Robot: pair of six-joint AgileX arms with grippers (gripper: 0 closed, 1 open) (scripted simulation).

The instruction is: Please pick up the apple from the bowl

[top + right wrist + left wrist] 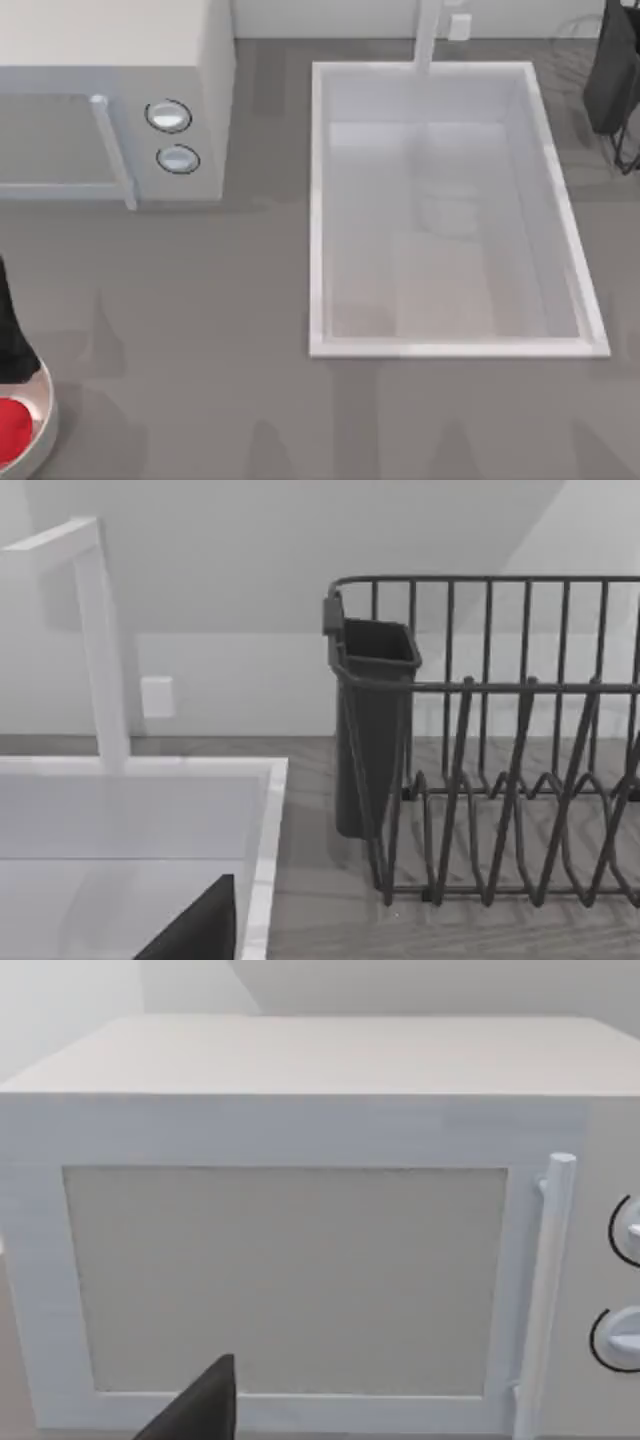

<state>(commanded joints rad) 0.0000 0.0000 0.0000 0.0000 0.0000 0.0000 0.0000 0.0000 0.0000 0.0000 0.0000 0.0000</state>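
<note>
Looking down, I see the apple [10,430] lying inside the bowl [44,420] at the near left corner of the table, with my left arm [12,335] just beyond it. I cannot tell how either gripper's jaws stand. The microwave [200,100] sits far left, the sink [450,345] to the right.

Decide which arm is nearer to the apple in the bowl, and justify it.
Left. A dark part of the left arm rises just above the bowl holding the apple at the table's left edge. The right arm's camera faces the sink and dish rack, far right.
</note>
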